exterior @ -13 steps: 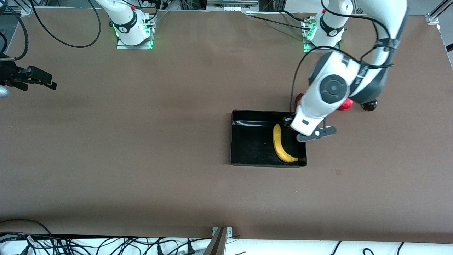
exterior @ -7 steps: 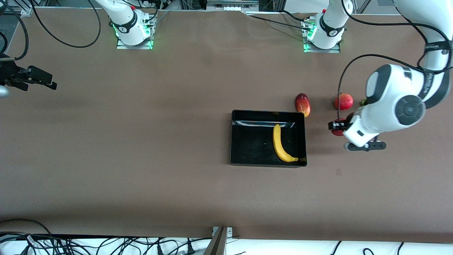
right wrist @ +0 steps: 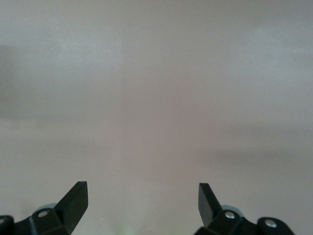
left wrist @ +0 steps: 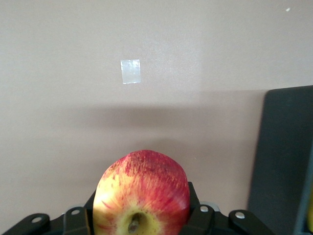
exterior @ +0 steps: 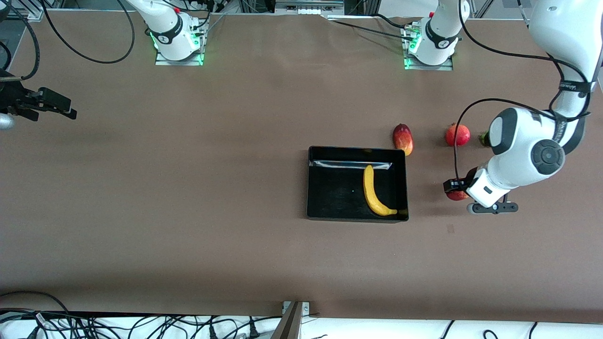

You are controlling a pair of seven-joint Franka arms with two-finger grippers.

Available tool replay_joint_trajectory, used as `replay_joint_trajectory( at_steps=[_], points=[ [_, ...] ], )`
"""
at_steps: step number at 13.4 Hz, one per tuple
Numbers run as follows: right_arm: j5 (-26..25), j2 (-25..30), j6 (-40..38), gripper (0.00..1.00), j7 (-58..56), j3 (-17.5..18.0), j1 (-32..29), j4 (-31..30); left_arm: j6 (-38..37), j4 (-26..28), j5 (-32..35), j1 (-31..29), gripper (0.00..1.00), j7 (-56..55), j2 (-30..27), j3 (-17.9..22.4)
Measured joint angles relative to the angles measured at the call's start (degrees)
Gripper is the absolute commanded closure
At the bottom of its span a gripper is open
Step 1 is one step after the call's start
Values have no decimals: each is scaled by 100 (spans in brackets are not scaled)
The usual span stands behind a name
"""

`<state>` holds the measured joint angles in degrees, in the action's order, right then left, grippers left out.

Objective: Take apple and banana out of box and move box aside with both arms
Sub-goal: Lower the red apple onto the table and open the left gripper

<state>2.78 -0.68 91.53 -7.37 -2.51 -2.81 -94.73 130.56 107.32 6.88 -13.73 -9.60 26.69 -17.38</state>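
My left gripper (exterior: 453,187) is shut on the small red-and-yellow apple (exterior: 458,195) and holds it over bare table beside the box, toward the left arm's end. In the left wrist view the apple (left wrist: 142,193) sits between the jaws, stem end toward the camera. The black box (exterior: 332,188) holds the long yellow banana (exterior: 373,192); the box's wall also shows in the left wrist view (left wrist: 283,156). My right gripper (exterior: 65,110) is open and empty over bare table at the right arm's end, where the right arm waits; the right wrist view shows it open (right wrist: 142,196).
The oblong red-yellow mango (exterior: 403,139) lies just off the box's corner, farther from the front camera. The round red pomegranate (exterior: 457,134) and a small dark item (exterior: 483,138) lie beside it toward the left arm's end. A pale tape patch (exterior: 450,229) marks the table.
My left gripper has swung from over the box's corner out over the bare table toward the left arm's end, carrying the apple. The mango and pomegranate are uncovered. The right arm has not moved.
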Motion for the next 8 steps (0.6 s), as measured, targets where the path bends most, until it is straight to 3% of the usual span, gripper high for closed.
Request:
replay_joint_trajectory(
  at_steps=[5, 6, 7, 8],
  points=[
    [0, 0, 0, 0, 0, 0, 2, 0, 946, 434, 930, 0, 100, -506, 560, -2],
    [0, 0, 0, 0, 0, 0, 2, 0, 1046, 442, 1034, 0, 93, -574, 655, -1],
    [0, 0, 0, 0, 0, 0, 3, 0, 1054, 441, 1119, -2, 78, -629, 647, -12],
    [0, 0, -1, 0, 0, 0, 3, 1, 1064, 443, 1171, -2, 23, -675, 658, -14]
  ],
)
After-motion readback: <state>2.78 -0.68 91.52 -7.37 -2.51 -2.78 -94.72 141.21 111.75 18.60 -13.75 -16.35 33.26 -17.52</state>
